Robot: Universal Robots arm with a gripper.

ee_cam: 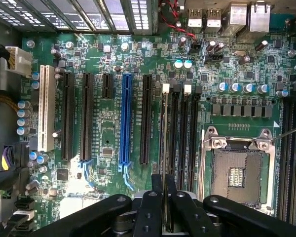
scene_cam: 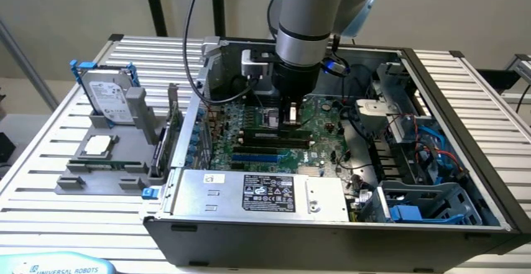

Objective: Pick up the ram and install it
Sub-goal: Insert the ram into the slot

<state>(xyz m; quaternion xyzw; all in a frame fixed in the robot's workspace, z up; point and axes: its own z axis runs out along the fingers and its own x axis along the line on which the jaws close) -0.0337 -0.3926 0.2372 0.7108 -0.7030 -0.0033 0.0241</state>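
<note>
One arm: reaches straight down into the open PC case (scene_cam: 464, 181), wrist over the motherboard (scene_cam: 274, 134).
Claw (scene_cam: 290, 120): closed on the ram, fingers (ee_cam: 149, 212) pinching it from both flat sides.
Ram (ee_cam: 165, 163): held on edge, seen as a thin strip in the wrist view, running lengthwise along the memory slots (ee_cam: 185, 128). Lined up with the slot at the end of the bank nearest the black expansion slot. Cannot tell if it touches the slot or sits just above it.
Slot latches (ee_cam: 187, 89): white tabs at the far end of the memory bank.
CPU socket (ee_cam: 237, 173): just beside the memory bank, cover frame open, no processor in it.
Blue expansion slot (ee_cam: 125, 118): on the other side of the ram, one black slot between them.
White slot (ee_cam: 46, 108): at the far edge of the expansion row.
Power supply (scene_cam: 265, 193): lies inside the case at the near edge in the exterior view.
Surface (scene_cam: 50, 162): slatted metal, carries the case and a grey fixture (scene_cam: 104, 174) at the exterior view's left.
Fixture contents: hard drive (scene_cam: 109, 95) standing upright, silver processor (scene_cam: 98, 145) lying flat, dark card (scene_cam: 170, 134) upright next to the case wall.
</note>
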